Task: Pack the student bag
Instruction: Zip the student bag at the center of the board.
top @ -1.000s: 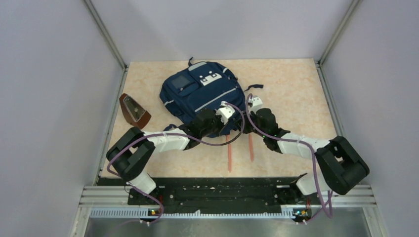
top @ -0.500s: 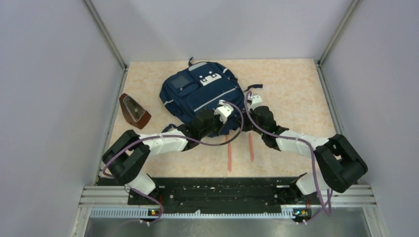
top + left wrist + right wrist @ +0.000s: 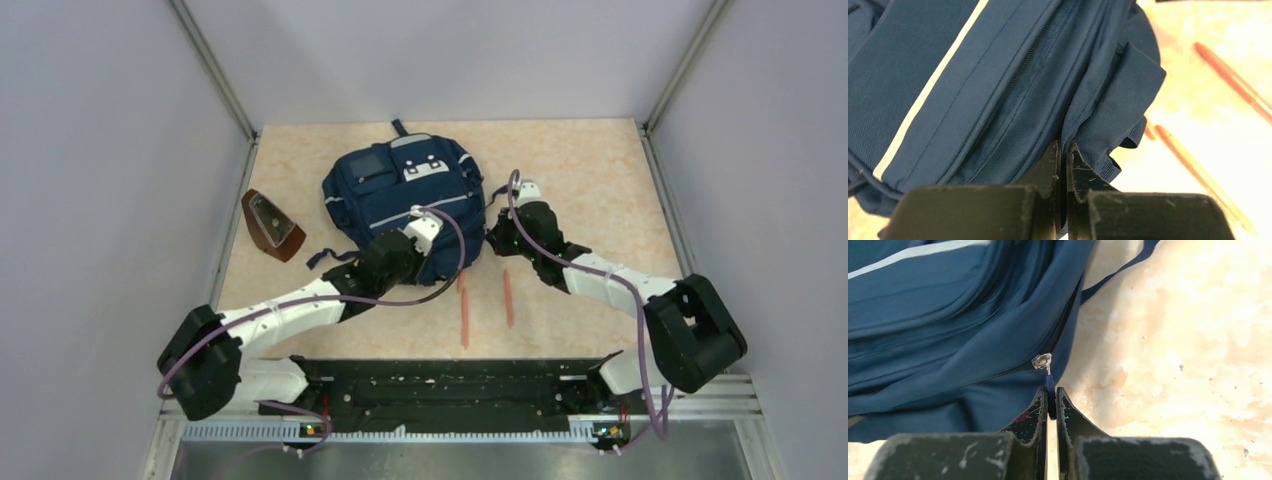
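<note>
Table (image 3: 590,170): bare at the far right. Student bag (image 3: 395,195): left of centre, close to the back edge, its near seam pinched in the closed left gripper (image 3: 1062,150). Pens (image 3: 464,310): just nearer. Right gripper (image 3: 1050,395): jaws narrow, clamping the zip pull (image 3: 1049,382). Since a second ago the bag has turned slightly and the left arm has drawn back to the left.
</note>
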You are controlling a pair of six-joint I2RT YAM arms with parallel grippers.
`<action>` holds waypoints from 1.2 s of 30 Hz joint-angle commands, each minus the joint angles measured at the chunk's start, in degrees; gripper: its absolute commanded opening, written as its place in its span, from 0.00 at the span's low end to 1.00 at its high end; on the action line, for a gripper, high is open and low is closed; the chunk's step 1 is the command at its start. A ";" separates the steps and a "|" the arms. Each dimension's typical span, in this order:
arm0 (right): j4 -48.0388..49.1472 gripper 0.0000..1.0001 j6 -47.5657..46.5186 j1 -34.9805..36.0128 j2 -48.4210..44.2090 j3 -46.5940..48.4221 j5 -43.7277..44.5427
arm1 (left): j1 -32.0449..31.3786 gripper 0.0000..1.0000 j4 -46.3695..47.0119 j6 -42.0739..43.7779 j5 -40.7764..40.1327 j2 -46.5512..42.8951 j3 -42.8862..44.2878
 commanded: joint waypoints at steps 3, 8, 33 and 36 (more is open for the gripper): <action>-3.72 0.00 0.26 -3.14 0.60 3.56 5.15 | 1.27 0.00 -4.26 -2.88 -10.25 -11.66 -1.96; -4.28 0.00 -0.54 -3.14 -1.85 5.07 -1.26 | 2.10 0.00 -11.59 -4.06 -9.21 -15.21 -0.39; -6.65 0.00 -4.17 3.71 -7.40 2.52 -10.48 | 0.12 0.83 -9.96 -3.03 15.32 -10.28 6.34; -6.13 0.00 -4.15 3.71 -7.73 1.62 -9.82 | -2.67 0.83 -9.62 -2.01 10.83 -4.65 8.98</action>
